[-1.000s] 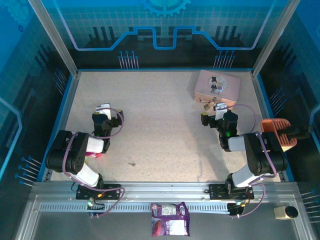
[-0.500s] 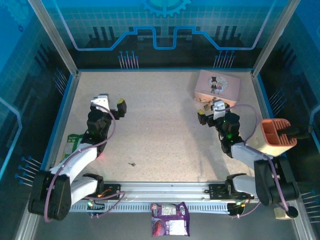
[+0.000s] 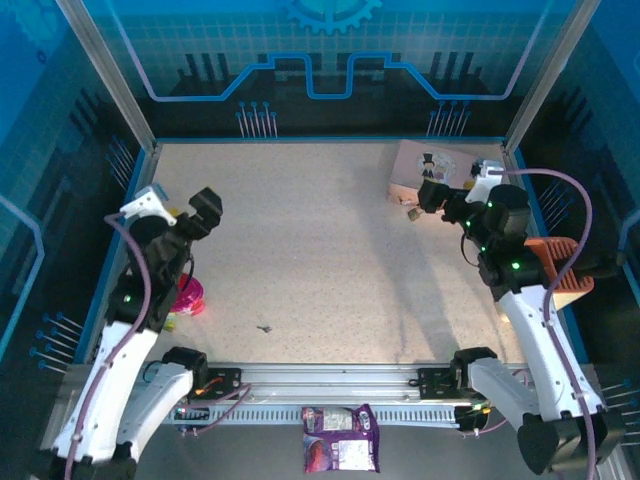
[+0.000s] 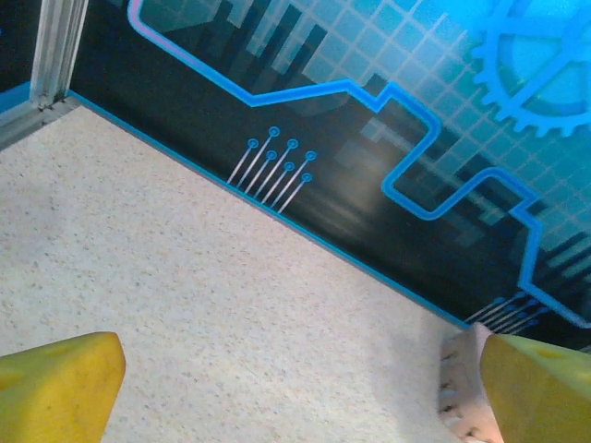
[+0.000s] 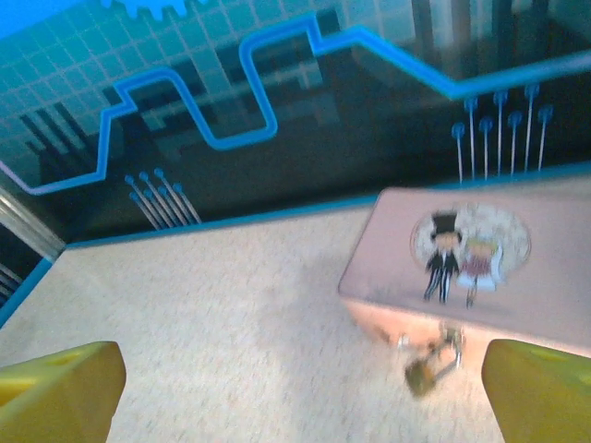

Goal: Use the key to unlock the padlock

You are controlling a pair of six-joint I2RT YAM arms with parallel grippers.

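Note:
The padlock (image 3: 412,212) is tiny and brass-yellow, and it hangs by its thin shackle from the front of the pink box (image 3: 425,165) at the table's back right. The right wrist view shows the padlock (image 5: 427,374) low and right of centre, under the pink box (image 5: 480,258). My right gripper (image 3: 460,186) hovers open just right of the padlock, holding nothing. My left gripper (image 3: 177,207) is raised over the table's left side, open and empty. A tiny dark thing (image 3: 265,328), possibly the key, lies on the table near the front middle.
A magenta object (image 3: 188,298) sits by the left arm at the table's left edge. An orange holder (image 3: 558,268) stands beyond the right edge. A purple packet (image 3: 340,450) lies on the front rail. Blue walls enclose the table.
Both arms have unfolded and risen. The left gripper swung to the left; the right gripper moved back and right to beside the pink box. Both stayed open.

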